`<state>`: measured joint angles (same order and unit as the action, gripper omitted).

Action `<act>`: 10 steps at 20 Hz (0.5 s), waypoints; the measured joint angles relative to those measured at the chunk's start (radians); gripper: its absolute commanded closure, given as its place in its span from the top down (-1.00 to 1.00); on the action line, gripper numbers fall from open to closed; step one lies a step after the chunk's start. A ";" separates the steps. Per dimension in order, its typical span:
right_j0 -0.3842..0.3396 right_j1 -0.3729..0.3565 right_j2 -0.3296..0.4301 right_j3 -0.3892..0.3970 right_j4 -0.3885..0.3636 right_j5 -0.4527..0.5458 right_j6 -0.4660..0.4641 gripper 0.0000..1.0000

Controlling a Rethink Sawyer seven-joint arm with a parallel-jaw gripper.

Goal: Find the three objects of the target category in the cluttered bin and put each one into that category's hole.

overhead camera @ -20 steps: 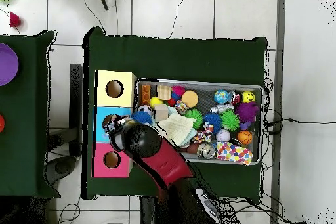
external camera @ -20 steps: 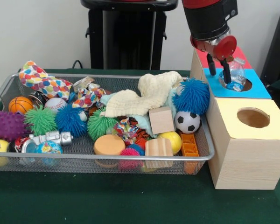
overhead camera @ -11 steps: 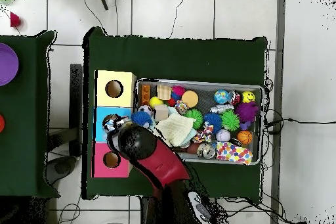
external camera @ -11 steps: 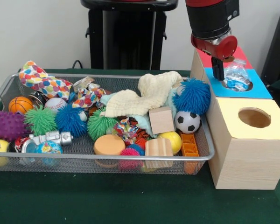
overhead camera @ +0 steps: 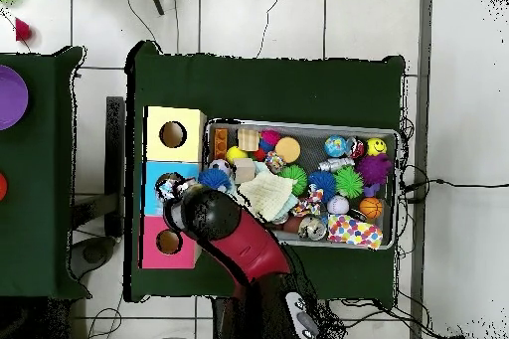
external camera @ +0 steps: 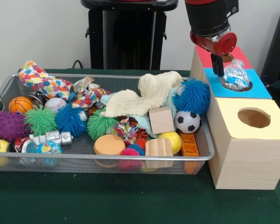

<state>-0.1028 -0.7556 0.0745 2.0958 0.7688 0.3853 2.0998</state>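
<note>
The fingers [external camera: 218, 69] look drawn together and empty, though whether they are fully closed cannot be told. The crumpled clear plastic bottle [external camera: 234, 76] lies just beside them, apart, resting in the hole of the blue box [external camera: 259, 91]. It seems light, thin, slippery and easily crushed; the firmer neck would probably give the best hold. Beyond the blue box stands the red box [external camera: 201, 58].

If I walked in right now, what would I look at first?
Probably the big red and black robot arm reaching down over the blue-topped box, where a crinkly clear plastic thing sits on the hole. Next, the wire bin crammed with bright toys, like a fuzzy blue ball beside a soccer ball.
</note>
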 measured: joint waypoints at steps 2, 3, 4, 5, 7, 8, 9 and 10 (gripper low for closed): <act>-0.001 0.001 0.000 0.000 0.002 0.000 0.000 -1.00; -0.002 0.001 0.000 0.000 0.002 0.000 0.000 -1.00; -0.002 0.002 0.000 0.000 0.004 0.000 0.000 -1.00; -0.003 0.003 0.000 0.000 0.006 0.000 0.000 -1.00; -0.003 0.005 0.000 0.000 0.008 0.000 0.000 -1.00; -0.003 0.006 0.000 0.000 0.009 0.000 0.000 -1.00; -0.004 0.007 0.000 0.000 0.011 0.000 0.000 -1.00; -0.004 0.008 0.000 0.000 0.014 0.000 0.000 -1.00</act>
<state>-0.1068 -0.7474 0.0744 2.0958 0.7831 0.3853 2.0998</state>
